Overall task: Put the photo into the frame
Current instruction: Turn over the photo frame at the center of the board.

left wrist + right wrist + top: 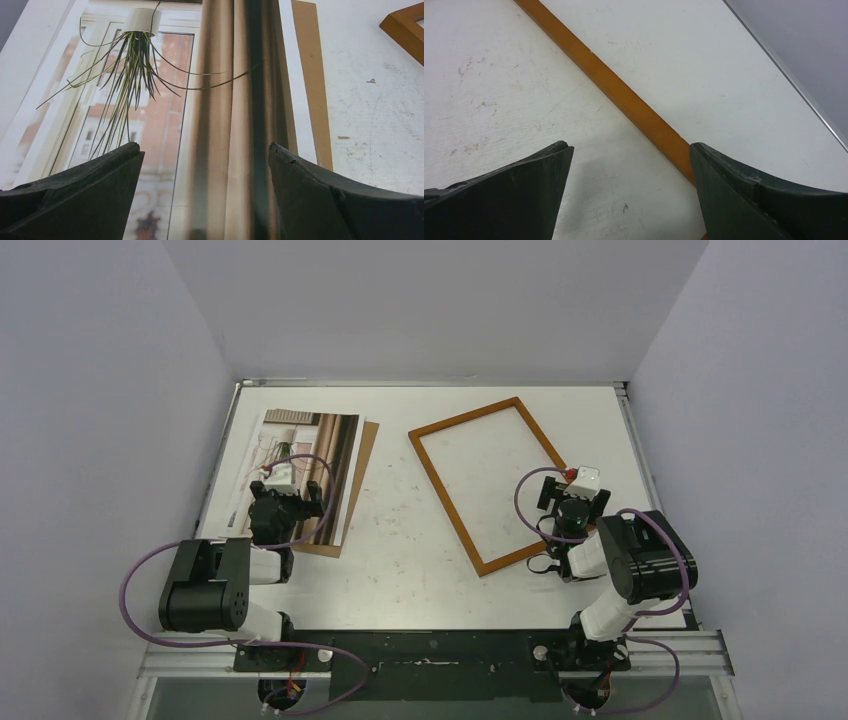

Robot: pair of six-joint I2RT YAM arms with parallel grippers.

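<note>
We see our left gripper (pixel 205 150) spread wide and holding nothing, poised over the photo (pixel 340 450). The photo lies picture-side up at the far left of the white table (pixel 400 540), on a brown fibreboard backing sheet (pixel 312 75) that peeks out along its right edge. Our right gripper (pixel 630 150) is likewise spread and empty above the right-hand rail of the reddish-brown wooden frame (pixel 465 418), which lies flat and skewed on the table's right half, well apart from the photo.
</note>
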